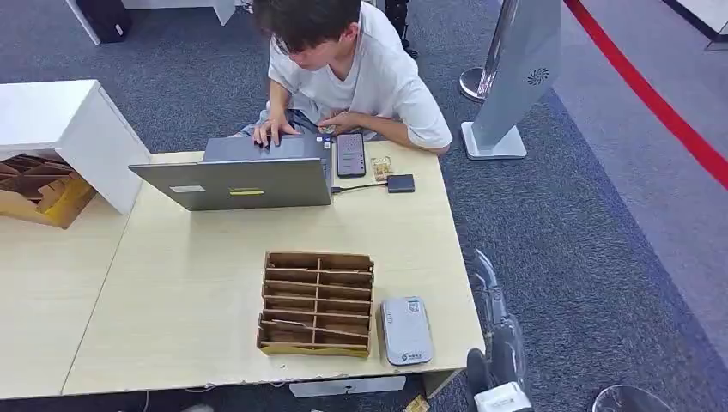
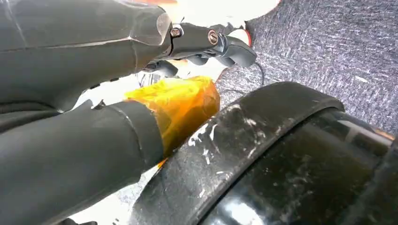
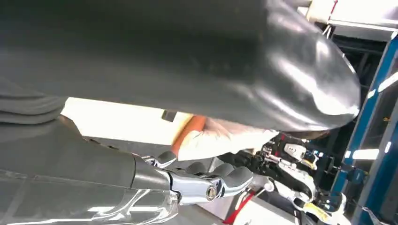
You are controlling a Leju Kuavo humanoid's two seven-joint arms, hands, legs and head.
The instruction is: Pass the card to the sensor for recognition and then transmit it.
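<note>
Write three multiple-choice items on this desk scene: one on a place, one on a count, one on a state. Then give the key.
1. Where is the grey card reader relative to the brown cardboard slotted organiser?
A. behind it
B. beside it, toward the robot's right
C. on top of it

2. How many laptops are on the table?
A. one
B. two
C. three

3. The grey laptop is:
A. closed
B. open
C. on the floor

Key: B, the reader lies at the organiser's right side; A, a single laptop shows; B, its lid stands up while a person types.
</note>
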